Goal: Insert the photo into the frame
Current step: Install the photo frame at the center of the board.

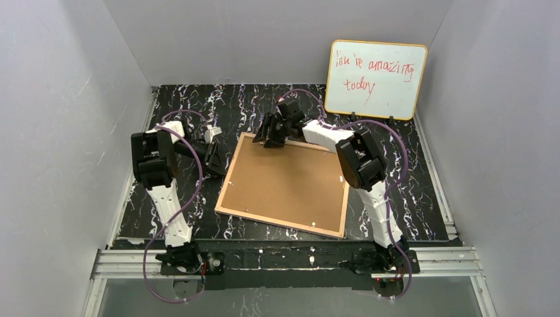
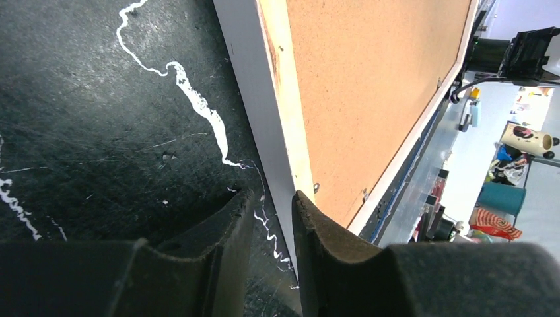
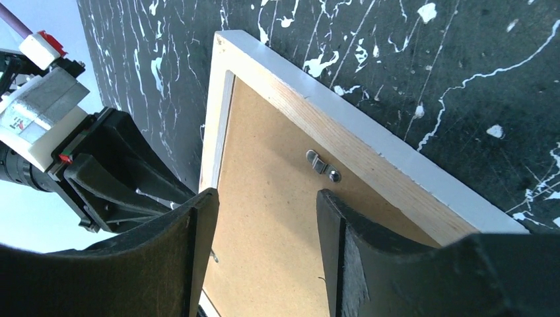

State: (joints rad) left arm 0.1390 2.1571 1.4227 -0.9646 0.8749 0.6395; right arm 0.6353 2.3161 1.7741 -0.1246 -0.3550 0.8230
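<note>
Two grippers work at the frame point(image 1: 277, 223), which lies back-up on the table point(image 1: 396, 198), with the left gripper point(image 1: 214, 157) at its side rim and the right gripper point(image 1: 271, 139) at its far rim. In the left wrist view, the rim runs between narrowly parted fingers point(image 2: 317, 224); I cannot tell whether they grip it. In the right wrist view, the jaws are released and spread above the backing board point(image 3: 264, 132), with a clip point(image 3: 321, 165) just ahead.

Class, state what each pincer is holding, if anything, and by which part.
The right pincer is open above the far rim of the frame, holding nothing. The left pincer straddles its left rim; whether it grips cannot be told.
</note>
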